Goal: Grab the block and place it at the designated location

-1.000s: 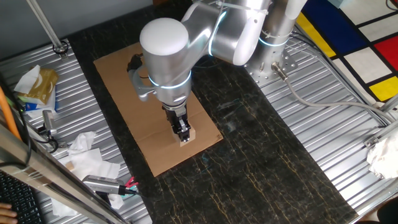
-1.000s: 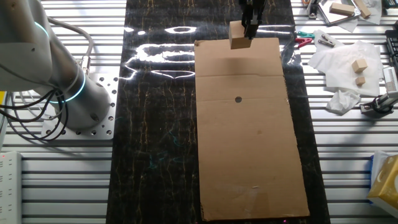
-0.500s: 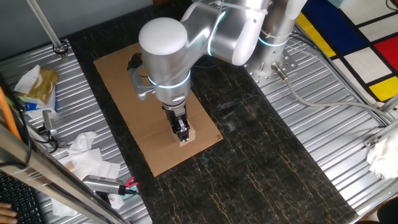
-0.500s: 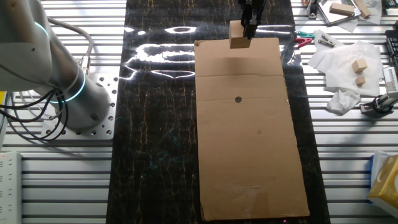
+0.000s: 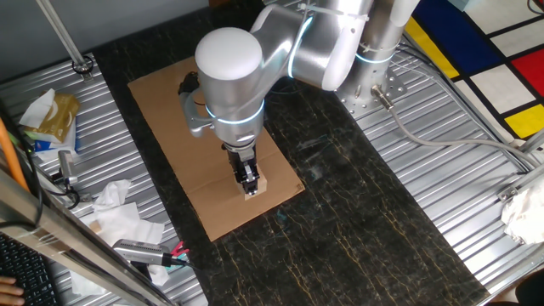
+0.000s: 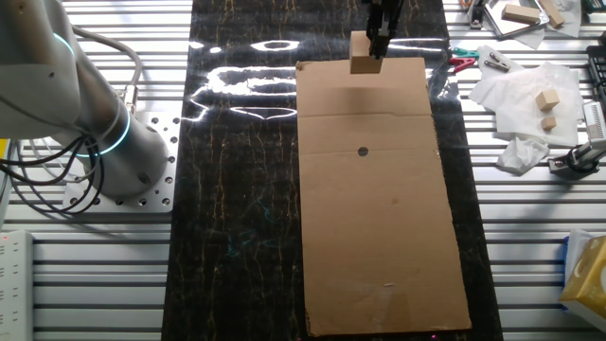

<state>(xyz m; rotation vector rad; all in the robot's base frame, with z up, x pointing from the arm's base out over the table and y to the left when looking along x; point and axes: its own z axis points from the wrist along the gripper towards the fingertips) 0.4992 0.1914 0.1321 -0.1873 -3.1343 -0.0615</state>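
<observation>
One fixed view: arm [image 5: 246, 76] hides the black dot [image 6: 363, 151].

Both views look bright and evenly lit to us, focus sharp. Strong white glare streaks the dark tabletop [image 6: 237, 189] left of the claw [image 6: 379, 43]. The arm's shell [image 5: 228, 55] above the claw shines softly. Shadows stay faint under the claw on the cardboard [image 5: 170, 127].

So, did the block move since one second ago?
No. The block sits in the gripper at the cardboard sheet's same far edge.
</observation>
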